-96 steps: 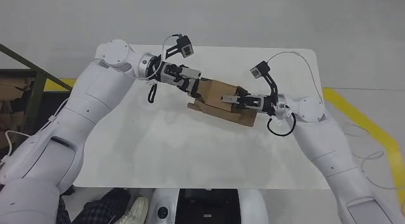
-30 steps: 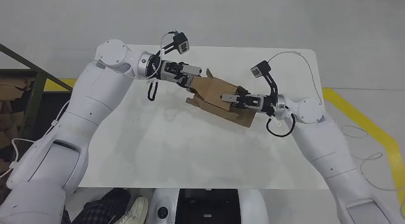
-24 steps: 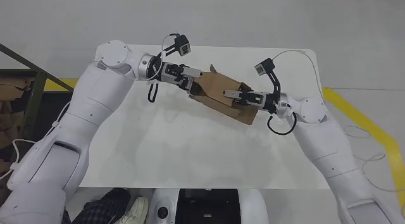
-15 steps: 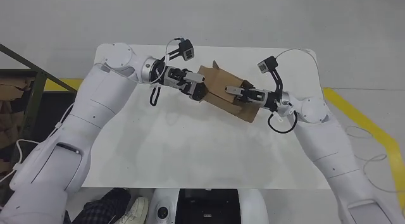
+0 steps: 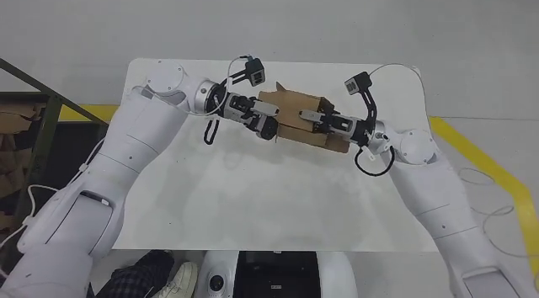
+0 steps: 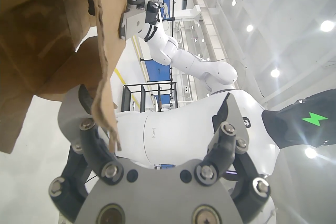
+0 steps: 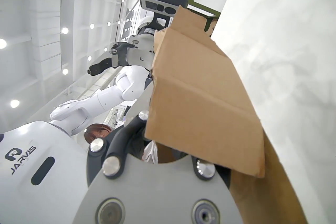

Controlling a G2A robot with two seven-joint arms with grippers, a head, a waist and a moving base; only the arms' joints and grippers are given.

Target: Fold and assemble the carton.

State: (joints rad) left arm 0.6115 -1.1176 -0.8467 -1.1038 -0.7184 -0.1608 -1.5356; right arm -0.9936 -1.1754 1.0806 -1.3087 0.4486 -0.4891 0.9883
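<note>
The brown carton (image 5: 296, 115) hangs above the middle of the white table (image 5: 210, 205), partly opened, with loose flaps. My left gripper (image 5: 269, 124) is at its left end. In the left wrist view this gripper (image 6: 155, 107) stands open, and a ragged flap of the carton (image 6: 107, 57) runs along one finger (image 6: 84, 100). My right gripper (image 5: 309, 117) is shut on a wall of the carton from the right; the left wrist view shows the right gripper (image 6: 106, 15) pinching that flap. In the right wrist view the carton (image 7: 194, 93) hides the right fingers, and the left gripper (image 7: 123, 59) sits behind it.
The table's far edge lies just beyond the carton. Bare tabletop stretches in front of both arms. A dark metal frame (image 5: 38, 100) stands off the left side and a yellow floor line (image 5: 472, 155) runs off the right.
The carton has turned from slanted to nearly level and shifted toward the far edge. The left gripper slid right, at its left end. The right gripper moved up with it.
</note>
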